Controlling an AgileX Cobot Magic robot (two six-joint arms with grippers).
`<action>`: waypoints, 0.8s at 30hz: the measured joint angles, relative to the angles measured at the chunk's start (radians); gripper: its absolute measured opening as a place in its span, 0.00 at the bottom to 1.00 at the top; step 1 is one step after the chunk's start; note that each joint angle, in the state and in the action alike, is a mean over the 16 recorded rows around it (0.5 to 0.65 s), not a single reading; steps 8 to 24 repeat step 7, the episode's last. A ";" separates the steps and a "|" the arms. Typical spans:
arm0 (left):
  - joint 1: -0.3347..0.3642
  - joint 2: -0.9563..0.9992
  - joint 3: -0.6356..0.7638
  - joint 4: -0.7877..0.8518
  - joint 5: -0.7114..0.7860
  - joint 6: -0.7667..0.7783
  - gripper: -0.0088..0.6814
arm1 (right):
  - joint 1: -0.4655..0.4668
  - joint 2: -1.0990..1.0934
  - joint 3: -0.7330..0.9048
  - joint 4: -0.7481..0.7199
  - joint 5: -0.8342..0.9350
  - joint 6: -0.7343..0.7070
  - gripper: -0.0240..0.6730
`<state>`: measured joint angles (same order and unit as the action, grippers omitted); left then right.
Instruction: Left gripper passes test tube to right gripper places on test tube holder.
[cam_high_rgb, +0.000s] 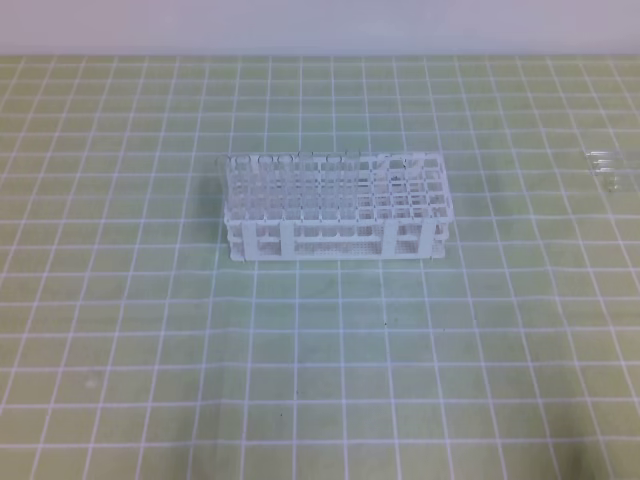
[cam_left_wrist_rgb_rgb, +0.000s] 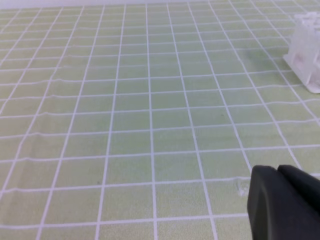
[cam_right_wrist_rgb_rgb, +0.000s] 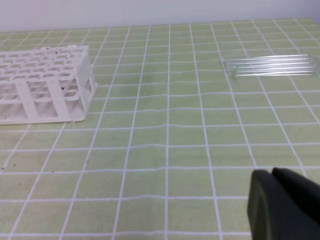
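Note:
The white test tube holder (cam_high_rgb: 335, 205) stands on the green grid mat at the middle of the exterior high view. It also shows at the left of the right wrist view as the holder (cam_right_wrist_rgb_rgb: 45, 82), and a corner of the holder (cam_left_wrist_rgb_rgb: 307, 50) appears in the left wrist view. Several clear test tubes (cam_right_wrist_rgb_rgb: 272, 66) lie side by side on the mat, far right of the holder, seen small as test tubes (cam_high_rgb: 607, 168). My left gripper (cam_left_wrist_rgb_rgb: 278, 172) hangs shut and empty over bare mat. My right gripper (cam_right_wrist_rgb_rgb: 272, 174) is shut and empty too, well short of the tubes. Neither arm shows in the exterior high view.
The green mat with white grid lines (cam_high_rgb: 320, 360) covers the whole table. A pale wall runs along its far edge (cam_high_rgb: 320, 52). The tubes lie close to the right border of the exterior high view.

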<state>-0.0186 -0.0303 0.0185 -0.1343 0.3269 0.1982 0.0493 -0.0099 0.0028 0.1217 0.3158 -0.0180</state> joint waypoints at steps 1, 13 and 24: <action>0.000 0.000 0.000 0.000 0.000 0.000 0.01 | 0.000 0.000 0.000 0.000 0.000 0.000 0.01; 0.000 0.003 -0.002 0.000 -0.001 0.000 0.01 | 0.000 0.000 0.000 0.000 0.000 0.000 0.01; 0.000 0.003 -0.002 0.000 -0.001 0.000 0.01 | 0.000 0.000 0.000 0.000 0.000 0.000 0.01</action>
